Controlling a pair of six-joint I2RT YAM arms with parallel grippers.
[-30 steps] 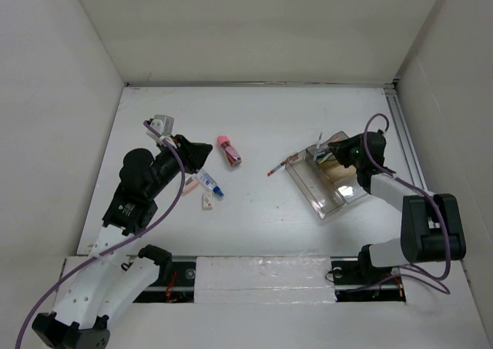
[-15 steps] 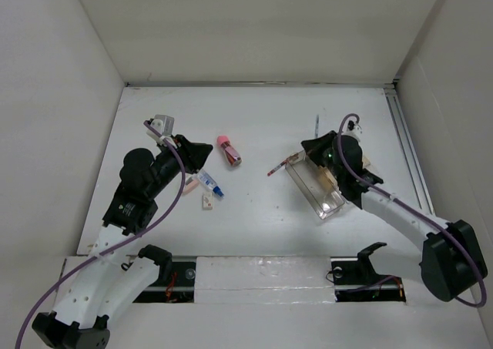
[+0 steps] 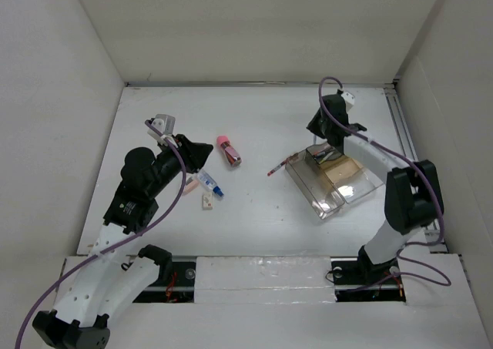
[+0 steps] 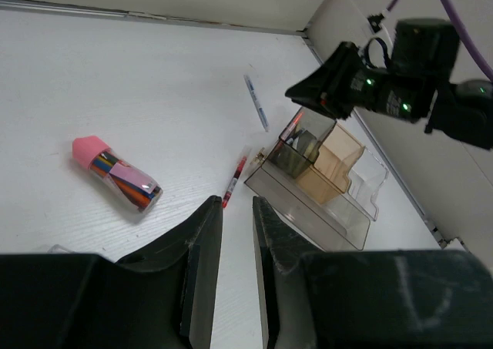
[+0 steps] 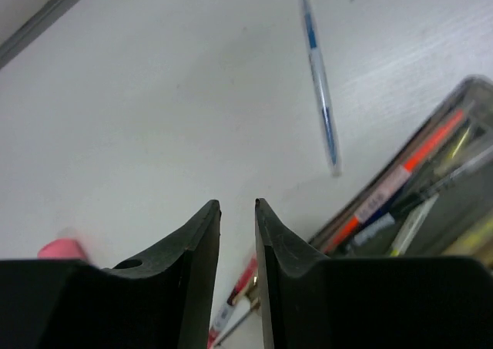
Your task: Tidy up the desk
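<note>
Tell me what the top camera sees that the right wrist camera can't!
Only the top view shows the left arm, with a small blue-tipped tube and a little white block beside it. Only the right wrist view shows the whole blue pen, partly hidden under the right arm from above. Both show the clear tray, the red pen and the pink-capped tube.

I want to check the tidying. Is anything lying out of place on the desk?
Yes. A blue pen and a red pen lie loose on the desk near the clear tray, not inside it. A pink-capped tube lies on its side farther left.
</note>
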